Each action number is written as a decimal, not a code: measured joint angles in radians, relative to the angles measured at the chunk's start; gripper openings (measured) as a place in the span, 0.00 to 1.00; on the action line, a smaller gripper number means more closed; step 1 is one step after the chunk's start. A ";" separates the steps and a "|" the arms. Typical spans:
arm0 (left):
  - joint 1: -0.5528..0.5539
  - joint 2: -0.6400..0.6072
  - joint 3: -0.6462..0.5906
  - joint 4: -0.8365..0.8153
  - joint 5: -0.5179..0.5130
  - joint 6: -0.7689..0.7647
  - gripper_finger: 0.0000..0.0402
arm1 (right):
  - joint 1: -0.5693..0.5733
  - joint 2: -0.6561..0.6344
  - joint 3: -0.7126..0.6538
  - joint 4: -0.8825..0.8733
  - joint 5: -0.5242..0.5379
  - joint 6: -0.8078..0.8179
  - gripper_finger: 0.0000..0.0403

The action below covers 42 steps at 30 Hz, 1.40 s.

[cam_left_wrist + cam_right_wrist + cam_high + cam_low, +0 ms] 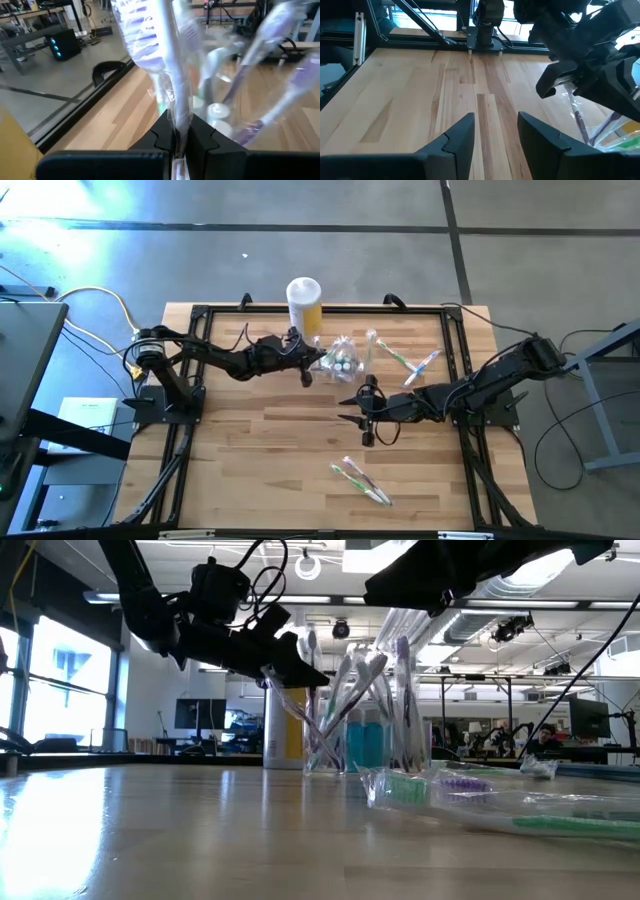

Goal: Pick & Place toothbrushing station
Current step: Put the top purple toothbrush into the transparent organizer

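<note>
The toothbrushing station (345, 360) (365, 740) is a clear plastic holder standing on the table's far middle, with several wrapped toothbrushes upright in it. My left gripper (318, 361) (316, 678) reaches in from the table's left, just beside the holder and above the table. It is shut on a wrapped toothbrush (160, 45). My right gripper (366, 418) (495, 132) hovers open over the table's middle, nearer than the holder, with nothing between its fingers. My left gripper pinches the wrapped toothbrush's handle (176, 125) between its two fingers, through the clear wrapper. The fingers come almost level from the table's left. The brush head rises above the fingers. The lower part (300, 730) slants down toward the holder; whether it rests inside, I cannot tell.
A yellow canister with a white lid (304, 302) stands behind the holder at the far edge. Wrapped toothbrushes lie right of the holder (400, 358) (422, 367) and near the front (360, 480) (470, 795). A black frame (200, 315) borders the table.
</note>
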 joint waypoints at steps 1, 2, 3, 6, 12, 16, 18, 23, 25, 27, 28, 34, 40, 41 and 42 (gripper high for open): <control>0.000 0.000 0.000 -0.006 0.001 0.000 0.04 | 0.000 0.000 0.000 0.000 0.000 0.000 0.35; 0.000 0.001 0.000 -0.008 0.003 0.000 0.04 | 0.000 0.000 0.000 0.000 0.000 -0.001 0.35; -0.001 0.001 -0.001 -0.010 0.003 0.000 0.04 | 0.000 0.000 0.000 0.000 0.000 -0.004 0.35; -0.001 0.001 -0.001 -0.011 0.006 0.004 0.04 | 0.000 0.000 0.000 0.000 0.000 -0.011 0.35; 0.000 0.002 0.018 -0.015 0.002 0.018 0.04 | 0.000 0.000 0.000 0.000 0.000 -0.016 0.35; 0.001 0.002 0.060 -0.074 0.029 0.035 0.04 | 0.000 0.000 0.000 0.000 0.000 -0.017 0.35; 0.000 0.002 0.091 -0.144 0.030 0.035 0.04 | 0.000 0.000 0.000 0.000 0.000 -0.018 0.35; 0.000 0.002 0.137 -0.257 0.033 0.033 0.04 | 0.000 0.000 0.000 0.000 0.000 -0.018 0.35; 0.000 0.002 0.137 -0.257 0.034 0.027 0.04 | 0.000 0.000 0.000 0.000 0.000 -0.018 0.35; 0.000 0.002 0.137 -0.258 0.046 0.004 0.04 | 0.000 0.000 0.000 0.000 0.000 -0.017 0.35; 0.001 0.007 0.137 -0.254 0.053 -0.006 0.04 | 0.000 0.000 0.000 0.000 0.000 -0.017 0.35; 0.000 0.075 0.139 -0.193 0.066 -0.033 0.04 | 0.000 0.000 0.000 0.000 0.000 -0.016 0.35; 0.000 0.092 0.138 -0.175 0.067 -0.028 0.04 | 0.000 0.000 0.000 -0.005 0.000 -0.016 0.35; 0.000 0.092 0.138 -0.175 0.067 -0.027 0.04 | 0.000 0.000 0.000 -0.007 0.000 -0.016 0.35; 0.000 0.092 0.138 -0.176 0.067 -0.027 0.05 | 0.000 0.000 0.000 -0.008 0.000 -0.015 0.35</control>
